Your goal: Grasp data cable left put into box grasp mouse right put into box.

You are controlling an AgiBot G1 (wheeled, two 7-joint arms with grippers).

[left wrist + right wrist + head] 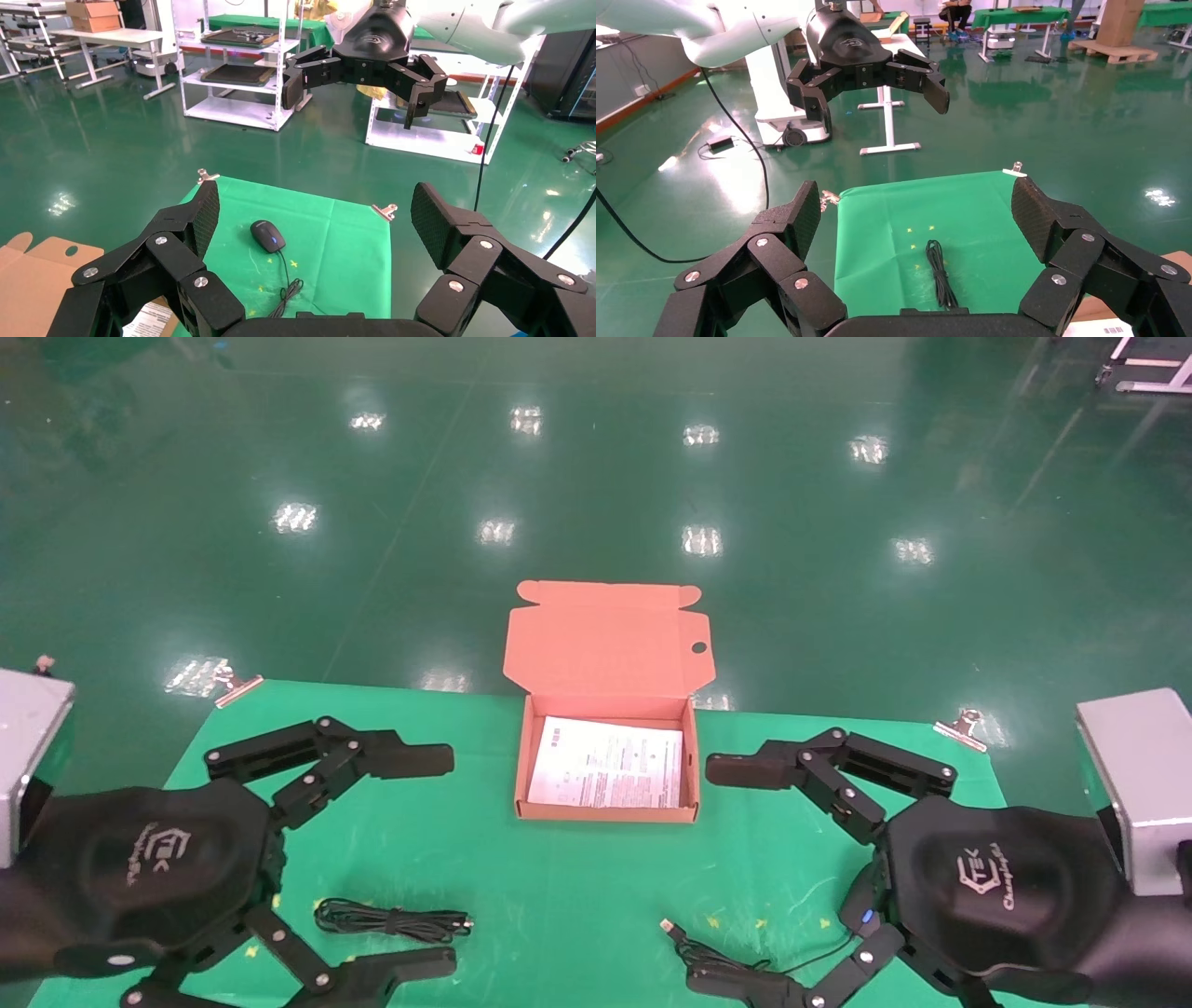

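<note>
Open box (606, 817) between spread grippers

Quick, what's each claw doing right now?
Left gripper: open, holding nothing.
Right gripper: open, holding nothing.

Mouse (855, 905) mostly hidden under right gripper (736, 877); box (31, 281) cut by left-wrist edge

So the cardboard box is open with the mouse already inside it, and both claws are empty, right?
Not quite. The box is open and both claws are empty, but it holds only a printed sheet. The left wrist view shows the mouse lying on the green cloth.
</note>
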